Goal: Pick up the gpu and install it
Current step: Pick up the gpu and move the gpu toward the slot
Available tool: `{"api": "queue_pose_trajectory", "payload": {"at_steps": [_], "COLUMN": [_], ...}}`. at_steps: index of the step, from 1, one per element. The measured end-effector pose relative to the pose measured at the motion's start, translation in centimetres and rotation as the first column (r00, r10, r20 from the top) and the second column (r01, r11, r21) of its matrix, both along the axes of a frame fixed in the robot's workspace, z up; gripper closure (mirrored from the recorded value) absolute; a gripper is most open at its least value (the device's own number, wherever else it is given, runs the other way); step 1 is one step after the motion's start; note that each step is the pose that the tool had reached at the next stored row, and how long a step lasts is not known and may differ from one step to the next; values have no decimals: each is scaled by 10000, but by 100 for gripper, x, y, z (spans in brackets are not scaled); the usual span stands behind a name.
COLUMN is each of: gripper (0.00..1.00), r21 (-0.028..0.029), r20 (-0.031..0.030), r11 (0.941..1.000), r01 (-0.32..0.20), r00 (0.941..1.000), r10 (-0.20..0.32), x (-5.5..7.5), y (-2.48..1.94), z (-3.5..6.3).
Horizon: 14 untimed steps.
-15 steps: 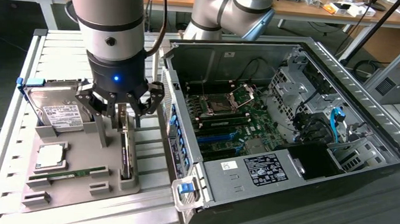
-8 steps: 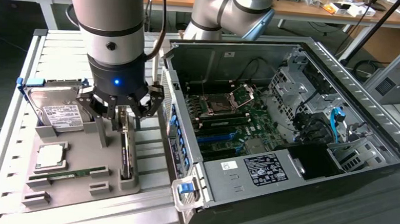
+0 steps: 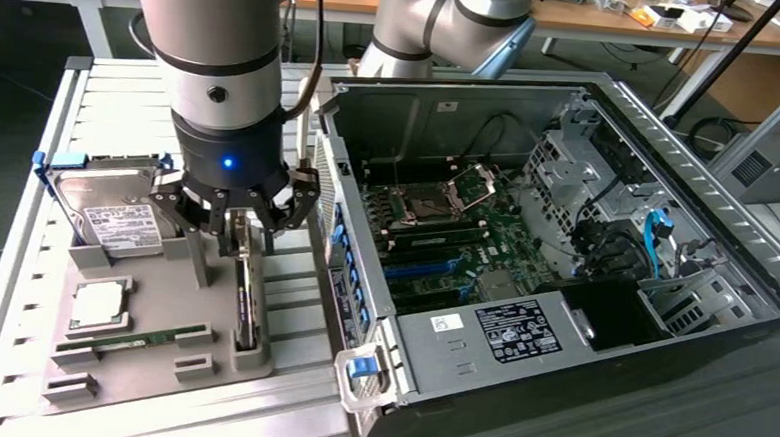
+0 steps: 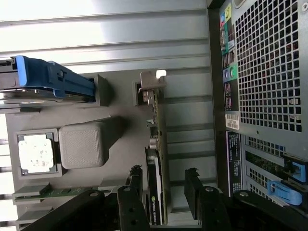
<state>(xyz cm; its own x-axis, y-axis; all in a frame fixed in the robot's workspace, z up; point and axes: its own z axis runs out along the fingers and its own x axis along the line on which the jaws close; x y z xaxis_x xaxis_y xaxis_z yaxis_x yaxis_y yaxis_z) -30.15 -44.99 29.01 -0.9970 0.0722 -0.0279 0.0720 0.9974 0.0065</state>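
Note:
The gpu (image 3: 246, 296) is a thin dark card standing on edge in a slot of the grey holder tray (image 3: 155, 371), beside the open computer case (image 3: 535, 256). My gripper (image 3: 246, 223) hangs directly over the card's upper edge, open. In the wrist view the gpu (image 4: 159, 139) runs between my two black fingers (image 4: 136, 179), its silvery bracket (image 4: 151, 82) at the end away from me. A gap shows on each side of the card, so the gripper (image 4: 163, 182) straddles it without clamping it.
The tray also holds a silver hard drive (image 3: 117, 219) in a blue caddy (image 4: 48, 82), a processor chip (image 3: 98, 303) and a green memory stick (image 3: 130, 340). The case's motherboard (image 3: 449, 232) lies exposed. The case's rear wall (image 4: 264, 72) stands close beside the card.

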Motion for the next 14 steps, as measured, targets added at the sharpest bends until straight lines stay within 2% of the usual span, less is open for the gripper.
{"api": "queue_pose_trajectory", "payload": {"at_steps": [14], "gripper": [52], "r21": [0], "r20": [0], "r11": [10000], "r01": [0], "r00": [10000], "r10": [0], "x": [0], "y": [-5], "z": [-57]}}
